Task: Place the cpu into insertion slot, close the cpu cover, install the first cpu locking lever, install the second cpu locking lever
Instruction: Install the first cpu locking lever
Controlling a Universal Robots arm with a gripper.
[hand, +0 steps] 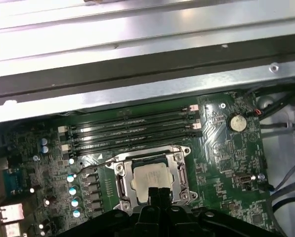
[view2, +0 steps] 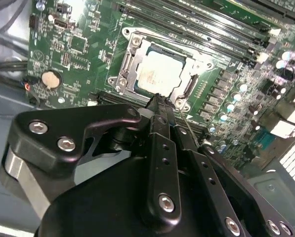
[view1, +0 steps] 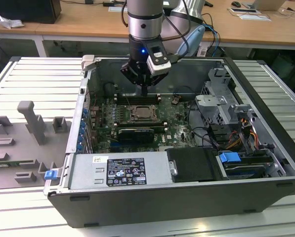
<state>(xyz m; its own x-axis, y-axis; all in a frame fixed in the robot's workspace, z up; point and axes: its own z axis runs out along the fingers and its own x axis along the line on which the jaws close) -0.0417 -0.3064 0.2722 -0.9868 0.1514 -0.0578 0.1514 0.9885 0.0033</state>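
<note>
The cpu (view2: 159, 74) (hand: 148, 180), a pale silver square, lies in the insertion slot (view1: 132, 116) on the green board. The cpu cover (view2: 129, 63) (hand: 121, 183) lies flat around it as a metal frame, and the chip shows through its window. A thin wire lever (hand: 95, 166) angles out from one side of the socket. My gripper (view1: 144, 92) (view2: 157, 101) (hand: 157, 192) hangs just above the socket's edge, shut, with nothing between its black fingers.
Long black memory slots (hand: 132, 129) run beside the socket. The open computer case (view1: 266, 84) walls in the board, with a drive cage (view1: 219, 98), cables and a power supply (view1: 122, 170) around it. A round coin battery (hand: 236, 122) sits on the board.
</note>
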